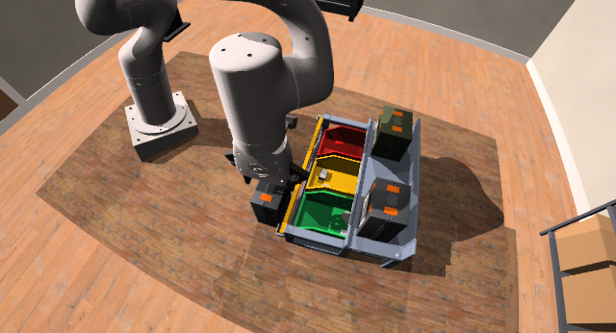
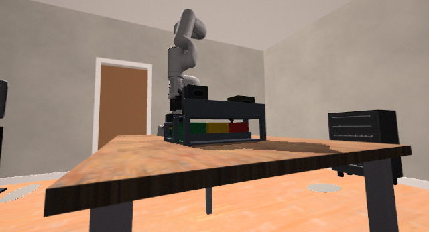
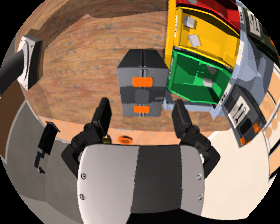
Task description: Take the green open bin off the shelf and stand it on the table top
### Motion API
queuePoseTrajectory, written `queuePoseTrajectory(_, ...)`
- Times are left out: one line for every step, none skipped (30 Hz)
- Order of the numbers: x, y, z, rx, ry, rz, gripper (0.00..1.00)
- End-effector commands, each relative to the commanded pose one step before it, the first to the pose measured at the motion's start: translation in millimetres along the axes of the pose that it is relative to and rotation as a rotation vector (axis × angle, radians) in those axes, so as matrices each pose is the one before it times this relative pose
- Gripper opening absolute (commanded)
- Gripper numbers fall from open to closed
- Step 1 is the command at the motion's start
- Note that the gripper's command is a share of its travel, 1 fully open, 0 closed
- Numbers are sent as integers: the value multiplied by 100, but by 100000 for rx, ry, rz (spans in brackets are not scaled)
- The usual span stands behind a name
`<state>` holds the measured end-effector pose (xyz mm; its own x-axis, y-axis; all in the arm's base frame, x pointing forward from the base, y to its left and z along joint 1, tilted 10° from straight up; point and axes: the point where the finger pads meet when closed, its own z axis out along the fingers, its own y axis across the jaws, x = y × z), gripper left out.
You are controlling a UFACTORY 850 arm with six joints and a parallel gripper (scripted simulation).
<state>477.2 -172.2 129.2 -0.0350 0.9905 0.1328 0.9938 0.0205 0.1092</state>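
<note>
The green bin (image 1: 315,214) (image 2: 198,128) (image 3: 188,82) stands on the shelf's lower level (image 1: 313,239) at the near end, small grey parts inside. The yellow bin (image 1: 344,170) (image 2: 217,127) (image 3: 213,36) stands beside it in the middle, also with grey parts. The red bin (image 1: 346,142) (image 2: 238,127) (image 3: 218,6) is at the far end. All three look level. My gripper (image 2: 175,106) (image 3: 142,105) is open and empty, pointing down over a dark case, outside the shelf's yellow-edged front. In the top and exterior views its fingertips are partly hidden.
The dark case (image 1: 266,210) (image 3: 142,94) with orange latches stands on the table (image 1: 192,203) close before the green bin's front. A grey case (image 1: 385,219) (image 2: 196,92) and an olive case (image 1: 395,131) (image 2: 240,99) stand on the shelf's upper level, behind the bins.
</note>
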Motion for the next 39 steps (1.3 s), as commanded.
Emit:
queuePoseTrajectory(-31,76,-69,-161,-75,-13,100)
queuePoseTrajectory(0,0,0,0,0,0,100)
queuePoseTrajectory(0,0,0,0,0,0,100)
queuePoseTrajectory(0,0,0,0,0,0,100)
queuePoseTrajectory(0,0,0,0,0,0,100)
queuePoseTrajectory(0,0,0,0,0,0,100)
queuePoseTrajectory(0,0,0,0,0,0,100)
queuePoseTrajectory(0,0,0,0,0,0,100)
queuePoseTrajectory(0,0,-37,1,1,-5200,100)
queuePoseTrajectory(0,0,-38,0,0,-5200,100)
queuePoseTrajectory(0,0,-38,0,0,-5200,100)
queuePoseTrajectory(0,0,-38,0,0,-5200,100)
queuePoseTrajectory(0,0,-38,0,0,-5200,100)
queuePoseTrajectory(0,0,0,0,0,0,100)
queuePoseTrajectory(0,0,0,0,0,0,100)
queuePoseTrajectory(0,0,0,0,0,0,100)
queuePoseTrajectory(0,0,0,0,0,0,100)
queuePoseTrajectory(0,0,0,0,0,0,100)
queuePoseTrajectory(0,0,0,0,0,0,100)
queuePoseTrajectory(0,0,0,0,0,0,100)
queuePoseTrajectory(0,0,0,0,0,0,100)
queuePoseTrajectory(0,0,0,0,0,0,100)
queuePoseTrajectory(0,0,0,0,0,0,100)
queuePoseTrajectory(0,0,0,0,0,0,100)
queuePoseTrajectory(0,0,0,0,0,0,100)
queuePoseTrajectory(0,-1,7,5,-1,-770,100)
queuePoseTrajectory(0,0,6,-1,0,-808,100)
queuePoseTrajectory(0,0,6,-1,0,-808,100)
queuePoseTrajectory(0,0,6,-1,0,-808,100)
queuePoseTrajectory(0,0,6,-1,0,-808,100)
queuePoseTrajectory(0,0,0,0,0,0,100)
queuePoseTrajectory(0,0,0,0,0,0,100)
queuePoseTrajectory(0,0,0,0,0,0,100)
queuePoseTrajectory(0,0,0,0,0,0,100)
queuePoseTrajectory(0,0,0,0,0,0,100)
queuePoseTrajectory(0,0,0,0,0,0,100)
queuePoseTrajectory(0,0,0,0,0,0,100)
queuePoseTrajectory(0,0,0,0,0,0,100)
queuePoseTrajectory(0,0,0,0,0,0,100)
